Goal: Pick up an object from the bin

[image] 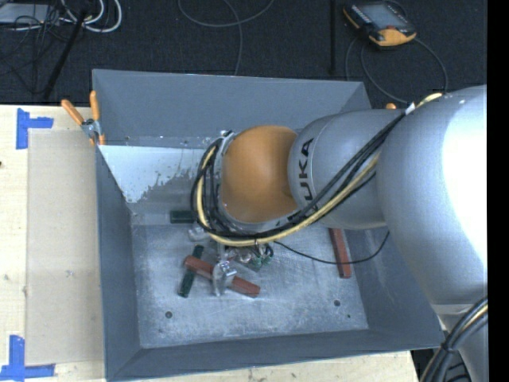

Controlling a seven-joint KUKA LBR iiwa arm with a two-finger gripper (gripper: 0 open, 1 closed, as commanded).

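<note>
My gripper (223, 277) reaches down under the arm's orange cover to the bin floor, left of the middle. Its metal tip sits right on a red-brown flat stick (245, 287) that lies slanting from upper left to lower right. A dark green oblong piece (189, 278) lies just left of the tip, touching the stick's upper end. Whether the stick is gripped is hidden from this angle.
A second brown stick (342, 255) lies near the bin's right wall. A small dark green piece (180, 216) and a small silvery bit (196, 233) lie at the foot of the back slope. The arm covers the bin's upper right.
</note>
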